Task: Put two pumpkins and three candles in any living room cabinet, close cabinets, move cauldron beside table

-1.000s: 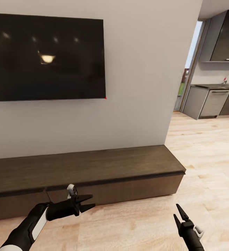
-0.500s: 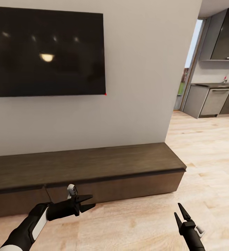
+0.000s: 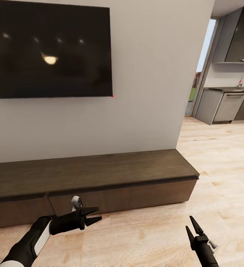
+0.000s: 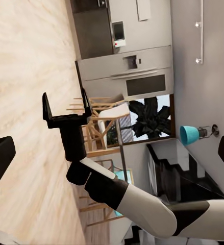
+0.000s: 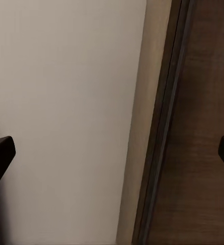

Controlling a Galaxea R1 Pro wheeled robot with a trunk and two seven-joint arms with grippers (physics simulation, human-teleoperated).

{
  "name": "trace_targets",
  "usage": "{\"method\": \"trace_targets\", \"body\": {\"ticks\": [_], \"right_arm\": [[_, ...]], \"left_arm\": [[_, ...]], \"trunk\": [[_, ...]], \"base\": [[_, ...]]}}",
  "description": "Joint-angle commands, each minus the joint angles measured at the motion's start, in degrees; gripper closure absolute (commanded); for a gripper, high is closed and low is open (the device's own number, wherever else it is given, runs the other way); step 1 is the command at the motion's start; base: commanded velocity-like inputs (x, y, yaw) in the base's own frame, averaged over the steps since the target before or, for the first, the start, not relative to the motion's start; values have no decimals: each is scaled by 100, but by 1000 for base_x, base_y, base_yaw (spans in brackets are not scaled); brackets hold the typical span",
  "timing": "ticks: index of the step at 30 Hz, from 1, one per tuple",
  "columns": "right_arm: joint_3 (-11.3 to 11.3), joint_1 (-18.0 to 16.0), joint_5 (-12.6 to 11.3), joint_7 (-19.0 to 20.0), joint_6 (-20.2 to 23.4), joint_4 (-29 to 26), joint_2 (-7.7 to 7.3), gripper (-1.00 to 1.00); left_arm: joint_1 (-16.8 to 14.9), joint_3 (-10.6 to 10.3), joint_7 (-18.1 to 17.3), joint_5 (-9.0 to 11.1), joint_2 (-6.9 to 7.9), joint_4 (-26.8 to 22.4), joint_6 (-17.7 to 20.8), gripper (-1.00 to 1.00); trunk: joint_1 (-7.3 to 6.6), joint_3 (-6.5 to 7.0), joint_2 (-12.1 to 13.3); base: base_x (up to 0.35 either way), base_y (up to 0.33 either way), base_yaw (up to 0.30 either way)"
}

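A long, low dark-brown cabinet runs along the wall under the television, and its plain fronts look shut. My left gripper hovers open just in front of the cabinet's lower front, holding nothing. Over the floor at the lower right, my right gripper points up, open and empty. The right wrist view looks along the pale wall and the cabinet's dark wood top. In the left wrist view my right gripper and its arm stand over the wooden floor. The pumpkins, candles, cauldron and table are out of view.
A large black television hangs on the grey wall above the cabinet. Light wooden floor spreads to the right towards a kitchen with grey units. The left wrist view catches a fridge, wooden chairs and a blue lamp.
The whole picture has slid slightly upward, so the camera has moved. Both arms keep the same pose and both grippers stay open.
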Motion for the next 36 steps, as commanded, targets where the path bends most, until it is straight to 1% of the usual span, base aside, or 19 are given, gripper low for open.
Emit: {"method": "trace_targets", "body": {"ticks": [1,9,11,12,13,14,17,19,21,36], "right_arm": [[-4,-4,-40,16,56,3,0,-100],[1,-4,-40,12,32,3,0,-100],[3,-4,-40,9,23,3,0,-100],[4,-4,-40,8,21,3,0,-100],[4,-4,-40,8,20,3,0,-100],[4,-4,-40,7,18,3,0,-100],[5,-4,-40,7,17,3,0,-100],[5,-4,-40,7,17,3,0,-100],[5,-4,-40,7,17,3,0,-100],[5,-4,-40,7,8,7,0,-100]], "left_arm": [[-3,-12,-11,20,4,0,60,-100],[-3,-24,-11,16,2,-42,67,-100],[1,-97,-11,13,-4,-251,67,-100],[6,-150,-11,13,-6,-435,67,-100],[16,-199,-9,12,-9,-654,68,-100],[56,-245,-6,12,-11,-1003,71,-100],[228,-280,4,26,-13,-1646,82,-100],[289,-288,9,43,-13,-1881,84,-100],[320,-292,19,52,-15,-2000,86,-100],[331,-284,16,72,-14,-2027,86,-100]], "trunk": [[22,-24,-44],[197,-167,-365],[241,-203,-445],[263,-221,-485],[285,-239,-525],[307,-257,-565],[373,-311,-685],[417,-347,-766],[461,-383,-846],[790,-652,-1447]], "base": [[0,0,0],[0,0,0],[0,0,0],[0,0,0],[0,0,0],[0,0,0],[0,0,0],[0,0,0],[0,0,0],[0,0,0]]}}
